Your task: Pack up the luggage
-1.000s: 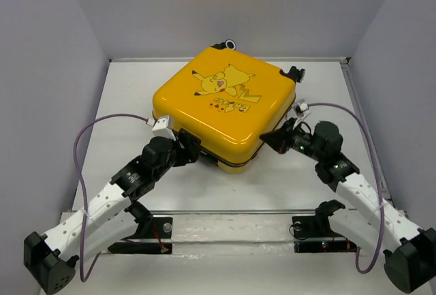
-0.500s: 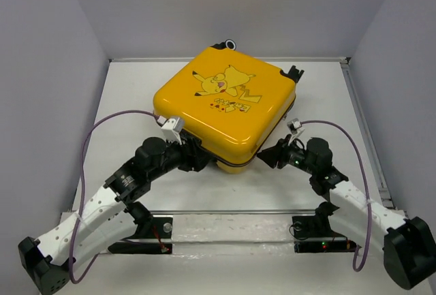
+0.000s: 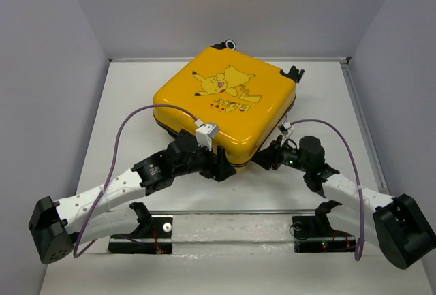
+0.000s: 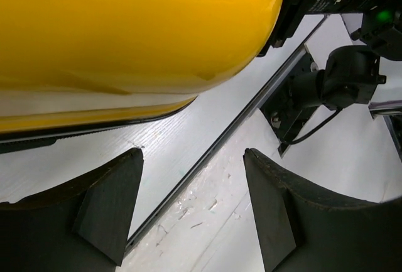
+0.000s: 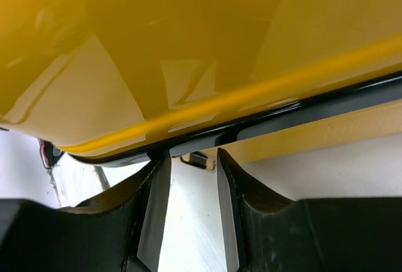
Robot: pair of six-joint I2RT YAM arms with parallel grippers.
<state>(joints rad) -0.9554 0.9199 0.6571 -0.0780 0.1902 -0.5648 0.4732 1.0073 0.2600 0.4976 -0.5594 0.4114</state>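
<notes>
The luggage (image 3: 225,104), a yellow suitcase with a cartoon print, lies flat and closed in the middle of the table. My left gripper (image 3: 222,167) is held well up at its near corner. In the left wrist view the yellow shell (image 4: 138,27) fills the top, and the left gripper (image 4: 193,154) stands open over bare table. My right gripper (image 3: 264,159) points at the near right side. In the right wrist view the right gripper (image 5: 191,157) is open a little just below the black zipper trim (image 5: 282,118). A small metal zipper pull (image 5: 198,158) shows beyond its tips.
Caster wheels (image 3: 294,73) stick out at the suitcase's far side. A metal rail (image 3: 231,213) runs along the near edge between the arm bases. Grey walls close in the left, right and back. The right arm (image 4: 348,80) shows in the left wrist view.
My left arm swung right along the suitcase's near edge to its front corner. My right arm drew back and lower, and its jaws parted from shut.
</notes>
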